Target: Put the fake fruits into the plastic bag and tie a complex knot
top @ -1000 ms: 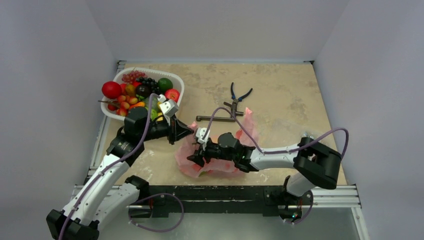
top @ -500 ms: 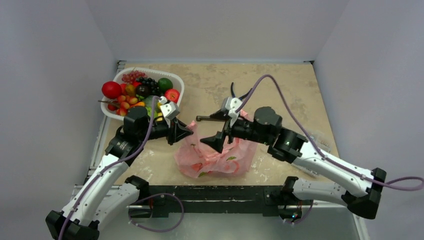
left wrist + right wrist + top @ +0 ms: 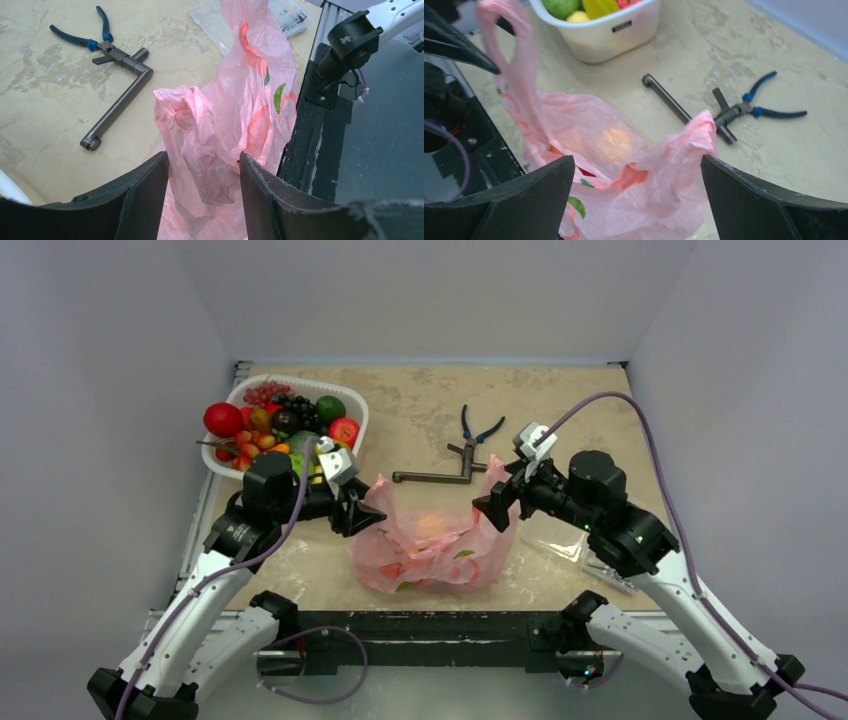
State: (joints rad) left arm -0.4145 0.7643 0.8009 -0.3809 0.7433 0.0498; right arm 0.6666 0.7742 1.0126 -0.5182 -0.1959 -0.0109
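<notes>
The pink plastic bag point(image 3: 430, 545) sits at the table's near middle, its mouth open and its two handles standing up apart. No knot is in view. A peach-coloured fruit point(image 3: 611, 140) glows through the film, and more fake fruits point(image 3: 285, 420) fill the white basket point(image 3: 357, 412) at the back left. My left gripper point(image 3: 365, 508) is open at the bag's left handle point(image 3: 187, 125), which stands loose between the jaws point(image 3: 202, 157). My right gripper point(image 3: 497, 505) is wide open at the right handle point(image 3: 696, 135), whose film lies between and below its fingers point(image 3: 636, 160).
Blue-handled pliers point(image 3: 478, 430) and a dark metal L-shaped bar point(image 3: 435, 476) lie behind the bag. A clear plastic box of hardware point(image 3: 570, 545) lies to its right under the right arm. The black frame rail point(image 3: 440, 625) runs along the near edge.
My right gripper rose from low over the bag, drew back to the right and opened wide. My left gripper opened off the left handle. The bag now stands open.
</notes>
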